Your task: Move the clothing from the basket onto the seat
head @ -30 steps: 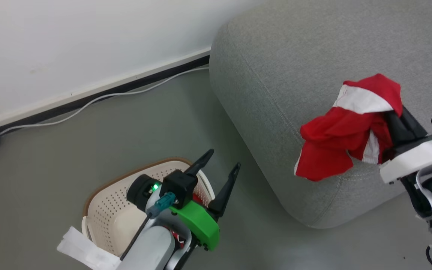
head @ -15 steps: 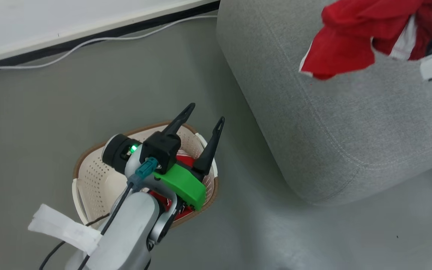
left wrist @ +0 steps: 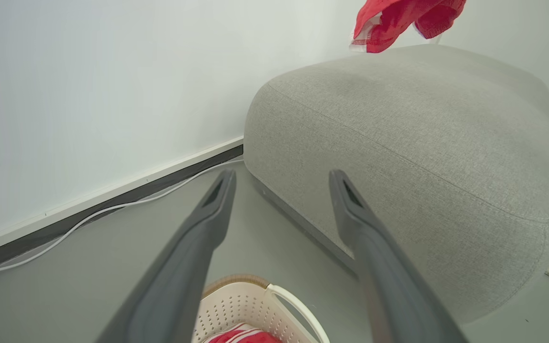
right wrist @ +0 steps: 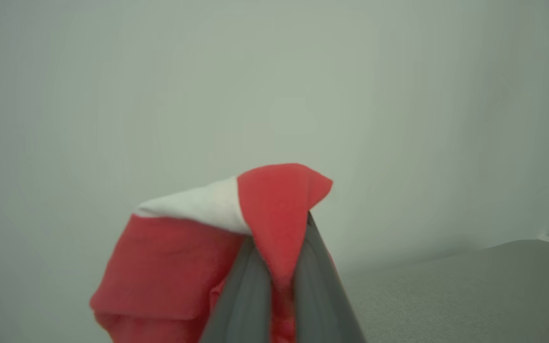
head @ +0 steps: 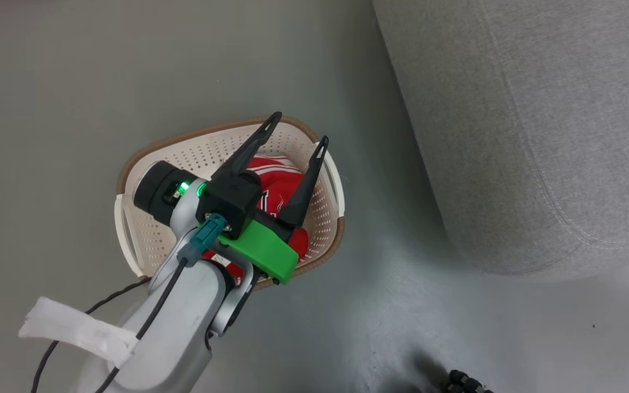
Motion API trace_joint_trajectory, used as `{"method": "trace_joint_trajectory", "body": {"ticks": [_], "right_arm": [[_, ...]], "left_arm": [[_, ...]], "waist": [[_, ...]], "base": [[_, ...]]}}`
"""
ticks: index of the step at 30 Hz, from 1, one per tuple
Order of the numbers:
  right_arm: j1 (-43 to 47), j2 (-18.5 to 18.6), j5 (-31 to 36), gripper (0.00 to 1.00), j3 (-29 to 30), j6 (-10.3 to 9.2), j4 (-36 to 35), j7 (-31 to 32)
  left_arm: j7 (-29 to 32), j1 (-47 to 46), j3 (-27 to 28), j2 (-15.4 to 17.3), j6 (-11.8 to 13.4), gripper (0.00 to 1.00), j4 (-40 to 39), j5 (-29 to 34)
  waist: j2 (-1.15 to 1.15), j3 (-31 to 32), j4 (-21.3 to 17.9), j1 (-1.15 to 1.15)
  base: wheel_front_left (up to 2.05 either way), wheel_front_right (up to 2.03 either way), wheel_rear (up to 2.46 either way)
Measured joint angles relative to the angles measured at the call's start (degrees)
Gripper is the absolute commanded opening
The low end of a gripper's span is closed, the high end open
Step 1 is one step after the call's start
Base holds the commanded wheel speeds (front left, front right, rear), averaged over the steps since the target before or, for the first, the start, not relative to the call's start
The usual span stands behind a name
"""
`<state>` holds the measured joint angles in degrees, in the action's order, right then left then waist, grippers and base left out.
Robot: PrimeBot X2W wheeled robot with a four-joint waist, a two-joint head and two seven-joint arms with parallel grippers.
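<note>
right wrist view shows right jaws pinched on red-white garment (right wrist: 169, 267).

Three cameras, one corner.
The head camera stares steeply down over the left gripper (head: 300, 127) into the basket (head: 205, 155); the left wrist camera looks low between its jaws at the sofa (left wrist: 398, 143), which the head camera also sees; the right wrist camera, tight behind jaws pinching the red garment (right wrist: 169, 267), faces a wall (right wrist: 274, 71).

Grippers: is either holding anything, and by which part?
Right gripper pinches a bunched fold of the red-and-white garment; open left gripper holds nothing.
</note>
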<state>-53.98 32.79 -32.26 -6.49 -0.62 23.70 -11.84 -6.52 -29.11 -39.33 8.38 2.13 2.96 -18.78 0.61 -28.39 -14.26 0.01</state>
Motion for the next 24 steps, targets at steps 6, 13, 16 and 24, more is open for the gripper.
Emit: {"method": "trace_joint_trajectory", "body": {"ticks": [6,13,16,24], "right_arm": [[-0.7,3.1,0.7,0.00,0.8,-0.92,6.3,0.4],[-1.2,2.0,0.8,0.00,1.6,-2.08,10.5,-0.4],[-1.1,0.0,1.0,0.00,0.7,-2.08,12.5,-0.8],[1.0,-5.0,1.3,0.00,-1.6,-1.97,18.2,-1.3]], "left_arm": [[0.5,0.0,0.3,1.6,0.5,1.00,-1.9,1.5],[1.3,-0.1,0.6,2.3,1.0,1.00,-3.9,2.4],[1.5,-0.3,0.6,2.6,1.0,1.00,-4.2,2.5],[1.5,-0.5,1.0,3.6,1.2,1.00,-4.4,2.5]], "waist": [[0.00,-4.1,2.7,0.00],[0.00,-7.7,3.6,0.00],[0.00,-9.0,3.6,0.00],[0.00,-10.4,2.5,-0.01]], "base": [[0.00,0.00,0.00],[0.00,0.00,0.00],[0.00,0.00,0.00],[0.00,0.00,0.00]]}}
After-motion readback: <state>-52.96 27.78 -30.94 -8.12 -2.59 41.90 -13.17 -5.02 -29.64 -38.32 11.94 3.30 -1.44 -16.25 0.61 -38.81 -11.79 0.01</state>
